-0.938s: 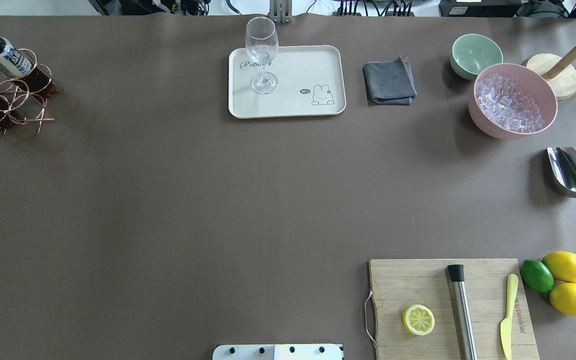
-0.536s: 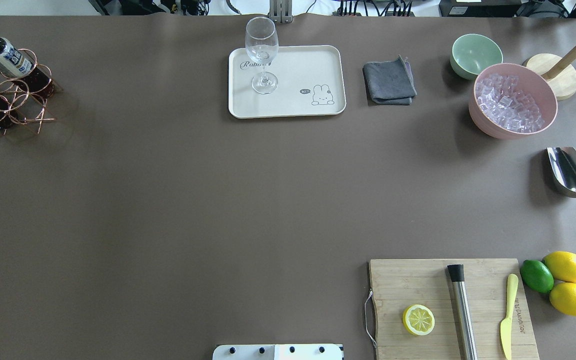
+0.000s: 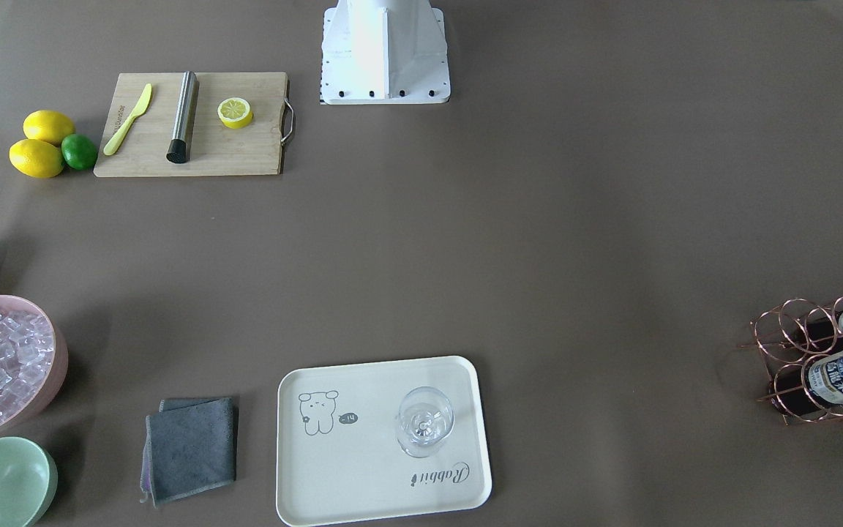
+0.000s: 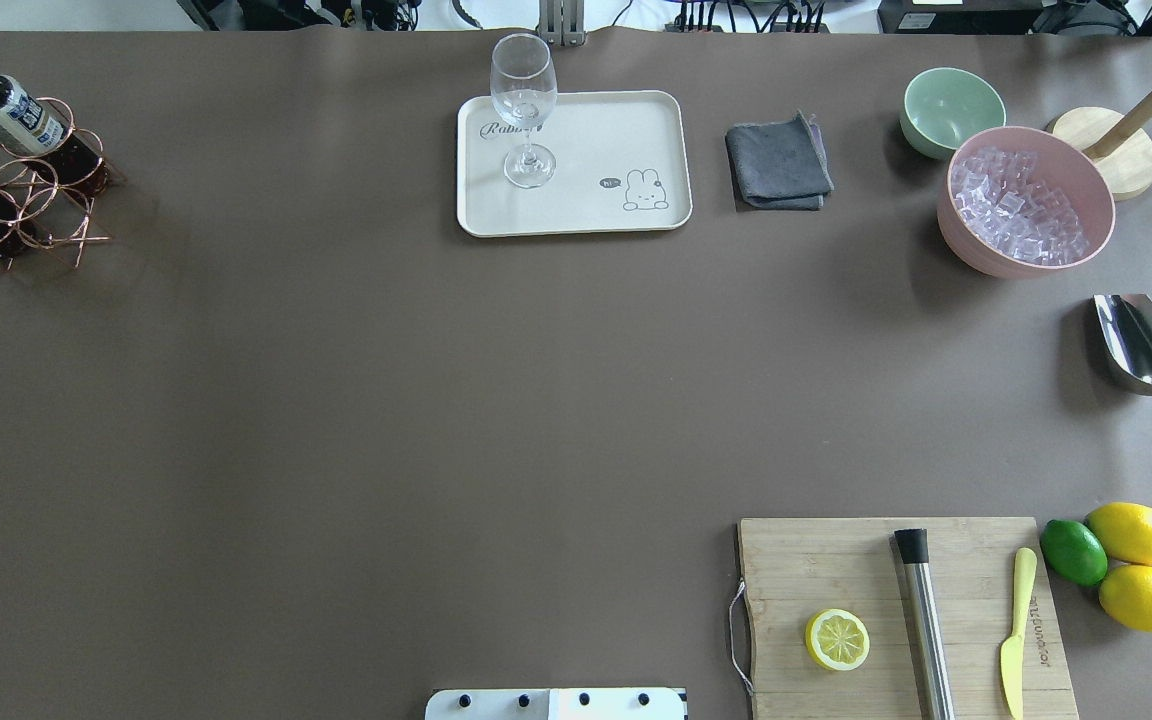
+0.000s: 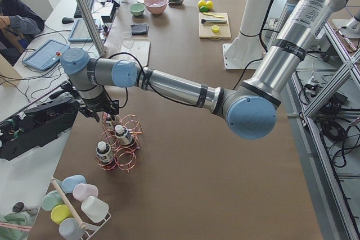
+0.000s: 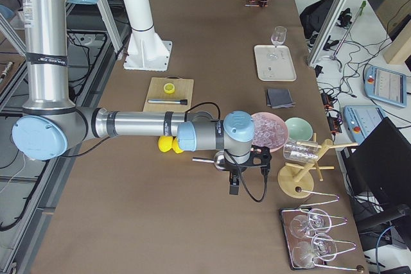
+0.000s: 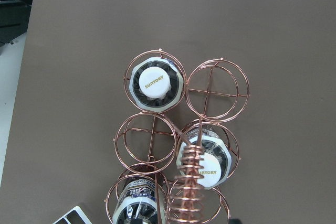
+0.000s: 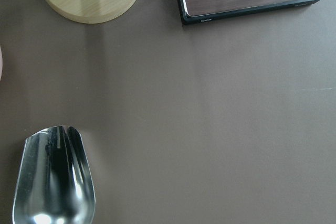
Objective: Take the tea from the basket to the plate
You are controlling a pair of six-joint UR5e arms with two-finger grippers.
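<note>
Left end effector [image 5: 106, 116] hangs right above the basket [image 5: 126, 158] at the desk's [image 4: 336, 400] far left corner. It shows only in the left side view, so I cannot tell whether its fingers are wide or narrow. Three tea bottles [image 7: 156, 81] stand upright in the basket's ring cells, white caps up. In the left wrist view, one is in the top-left cell with a bare cell beside it. A second [image 7: 206, 163] is in the middle row on the right, partly behind the coiled handle [image 7: 189, 187]. A third [image 7: 135, 205] is cut off by the bottom edge. The overhead view shows only two bottles [image 4: 6, 108] at the frame's left edge. The plate [image 4: 596, 130] lies at the far middle of the desk, well apart from the basket, and carries a stemmed glass [image 4: 523, 100] near its "Rabbit" script end. Just beside the plate is a folded grey cloth [image 4: 778, 165], then a green bowl [image 4: 951, 108] and a pink bowl [image 4: 1026, 200] of ice. The right end effector [image 6: 234, 187] hangs well above the desk near the metal scoop [image 8: 52, 182]. It is seen only from the right side, and it is open.
</note>
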